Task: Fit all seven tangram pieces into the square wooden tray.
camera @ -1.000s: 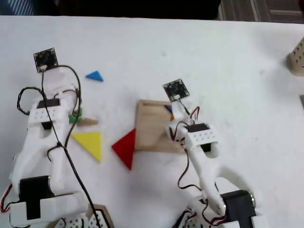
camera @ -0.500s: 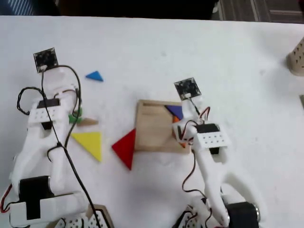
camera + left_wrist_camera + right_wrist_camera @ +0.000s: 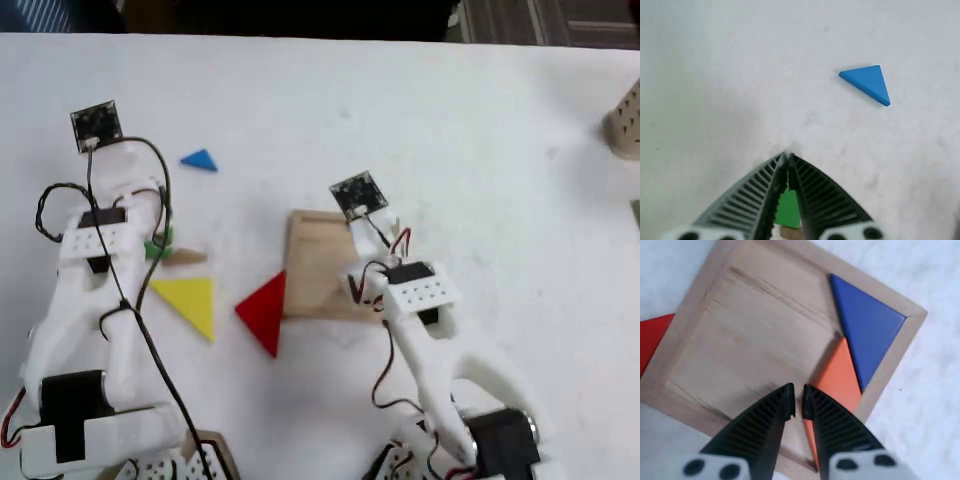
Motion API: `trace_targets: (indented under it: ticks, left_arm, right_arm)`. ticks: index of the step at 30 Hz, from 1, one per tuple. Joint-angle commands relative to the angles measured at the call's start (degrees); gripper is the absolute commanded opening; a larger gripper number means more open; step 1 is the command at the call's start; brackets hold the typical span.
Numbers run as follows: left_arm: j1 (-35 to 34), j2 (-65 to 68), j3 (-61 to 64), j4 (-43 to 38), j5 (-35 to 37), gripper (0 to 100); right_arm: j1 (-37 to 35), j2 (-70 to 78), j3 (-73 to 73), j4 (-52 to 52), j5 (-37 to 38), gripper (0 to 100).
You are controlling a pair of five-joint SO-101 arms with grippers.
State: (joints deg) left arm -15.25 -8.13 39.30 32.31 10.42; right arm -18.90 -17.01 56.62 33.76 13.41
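The square wooden tray holds a blue triangle in one corner and an orange piece beside it. My right gripper hangs just above the tray floor next to the orange piece, shut with nothing between the fingers. In the high view the right arm covers the tray's right side. A red triangle touches the tray's left edge, with a yellow triangle further left. My left gripper is shut above the table. A green piece shows beneath it, and a small blue triangle lies farther off.
A tan piece lies beside the green piece by the left arm. A pale wooden object stands at the table's right edge. Open white table stretches behind the tray and to its right.
The right arm swung right, uncovering the blue and orange pieces in the tray, then came back left over them. The left arm has stayed still.
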Motion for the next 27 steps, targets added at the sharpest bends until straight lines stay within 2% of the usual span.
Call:
trace_targets:
  ticks: [1, 6, 10, 19, 23, 27]
  left_arm:
    - [1.4, -0.5, -1.4, -1.6, -0.4, 2]
    - [1.4, -0.5, -1.3, -1.5, -0.4, 2]
    - [1.4, -0.5, -1.3, -1.2, -0.4, 2]
    - [1.3, -0.7, -1.2, -1.1, -0.4, 2]
    - [1.3, -0.7, -1.2, -1.1, -0.4, 2]
    - [1.4, -0.6, -1.2, -1.1, -0.4, 2]
  right_arm:
    - [1.5, 0.7, -1.9, 1.0, 0.0, 4.1]
    - [5.8, 0.7, -2.0, 2.8, 0.3, 4.1]
    - [6.5, 0.0, -2.0, 4.4, 0.3, 4.1]
    - [8.2, -12.7, -1.9, 5.0, -0.3, 4.5]
    - [6.5, -17.2, -2.1, 4.9, -6.2, 4.6]
    - [0.0, -16.9, -4.1, 4.3, -7.7, 4.6]
